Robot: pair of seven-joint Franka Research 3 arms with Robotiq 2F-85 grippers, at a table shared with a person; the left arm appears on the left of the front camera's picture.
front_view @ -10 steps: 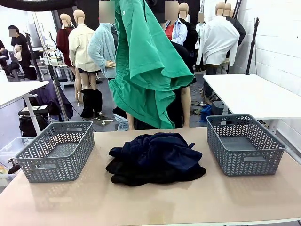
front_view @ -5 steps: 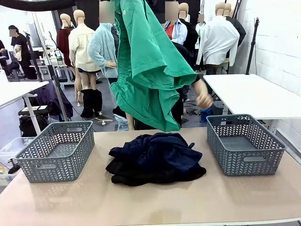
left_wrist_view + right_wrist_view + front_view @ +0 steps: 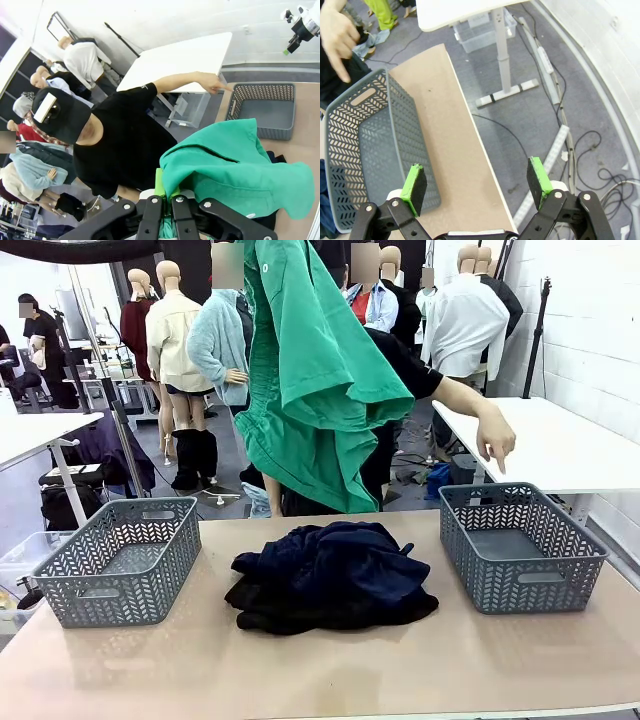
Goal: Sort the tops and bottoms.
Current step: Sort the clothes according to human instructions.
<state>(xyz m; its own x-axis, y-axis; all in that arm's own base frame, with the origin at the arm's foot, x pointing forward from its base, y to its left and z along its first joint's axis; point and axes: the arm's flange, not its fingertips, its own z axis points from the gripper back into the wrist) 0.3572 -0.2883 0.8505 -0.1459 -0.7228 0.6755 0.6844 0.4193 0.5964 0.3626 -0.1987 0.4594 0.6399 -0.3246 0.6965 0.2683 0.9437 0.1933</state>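
Observation:
A bright green pair of shorts, one of the bottoms, hangs from above the picture's top edge over the table's far side. In the left wrist view my left gripper [image 3: 166, 191] is shut on the green shorts [image 3: 235, 170]. A crumpled dark navy top [image 3: 330, 565] lies mid-table on black cloth [image 3: 300, 618]; whether that cloth is bottoms I cannot tell. My right gripper [image 3: 476, 182] is open and empty, out to the right of the right basket [image 3: 365, 150]. The person's hand [image 3: 497, 445] points down at this basket [image 3: 520, 545].
A second grey basket [image 3: 120, 558] stands at the table's left. The right gripper [image 3: 300, 25] shows far off in the left wrist view. A white table [image 3: 540, 440] stands behind the right basket. The table's right edge [image 3: 470, 140] drops to a floor with cables.
The person's arm has come out from behind the green shorts and stretched to the right, the hand now pointing at the right basket. The shorts and both grippers barely moved.

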